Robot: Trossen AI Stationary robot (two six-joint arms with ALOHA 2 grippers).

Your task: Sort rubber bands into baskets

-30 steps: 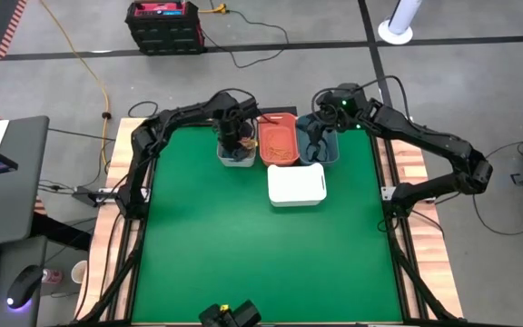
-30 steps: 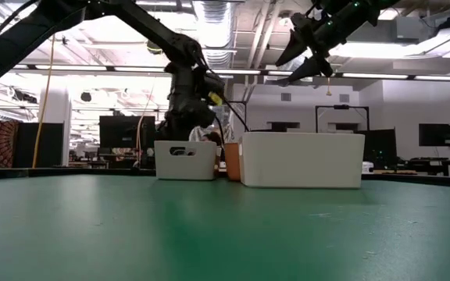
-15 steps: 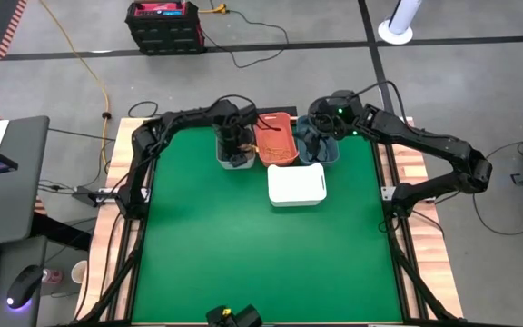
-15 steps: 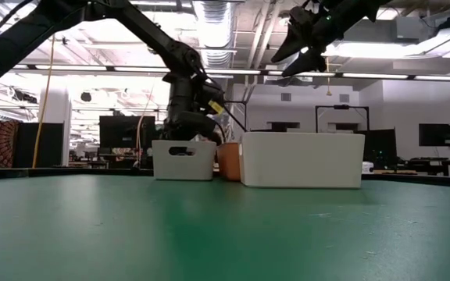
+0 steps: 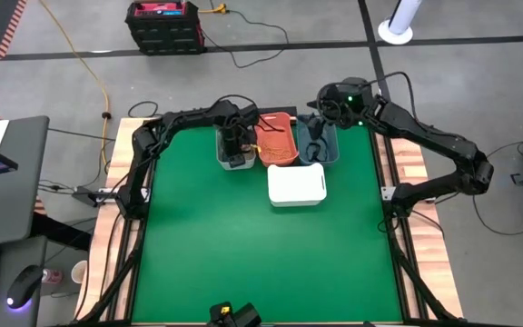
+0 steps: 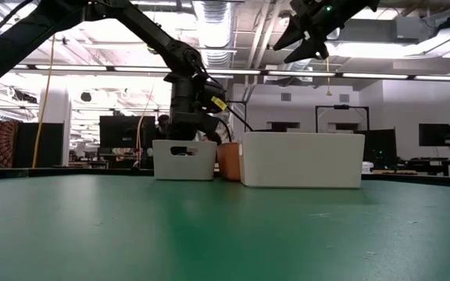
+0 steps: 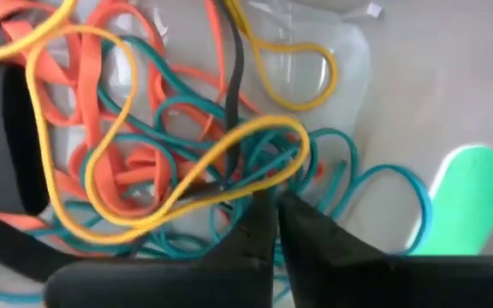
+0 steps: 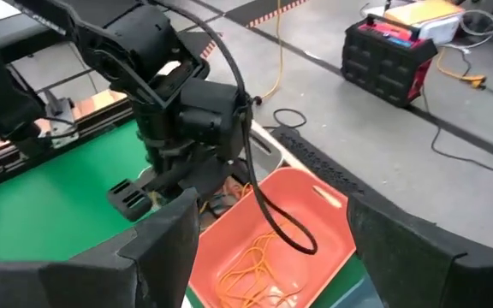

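Note:
The light grey basket [image 5: 236, 156] at the table's far side holds a tangle of yellow, teal, orange and black rubber bands [image 7: 187, 145]. My left gripper [image 7: 272, 204] reaches down into this basket [image 6: 183, 158], its fingertips together in the tangle. To its right stand the coral-orange basket [image 5: 277, 138], with yellow-orange bands [image 8: 251, 269] in it, and the dark slate-blue basket [image 5: 323, 150]. My right gripper [image 6: 305, 37] hangs open, high above the blue basket, with nothing between its fingers [image 8: 169, 235]. My left gripper comes from above, pointing down, and its fingertips [image 7: 259, 214] meet where yellow, teal and black strands cross [image 7: 255, 175]. Which strand lies between them I cannot tell. The tangle rests on the grey basket's floor.
The white basket [image 5: 296, 184] stands nearer, in front of the coral and blue ones, and hides the blue one and part of the coral one in the low view [image 6: 301, 158]. The green table [image 5: 261, 263] spreads out toward the near edge. The left arm's black cable [image 8: 264, 205] loops over the coral basket.
My right gripper has risen above the blue basket and drawn a little toward the table's far right. My left gripper has stayed in the grey basket and rolled a little about its own axis.

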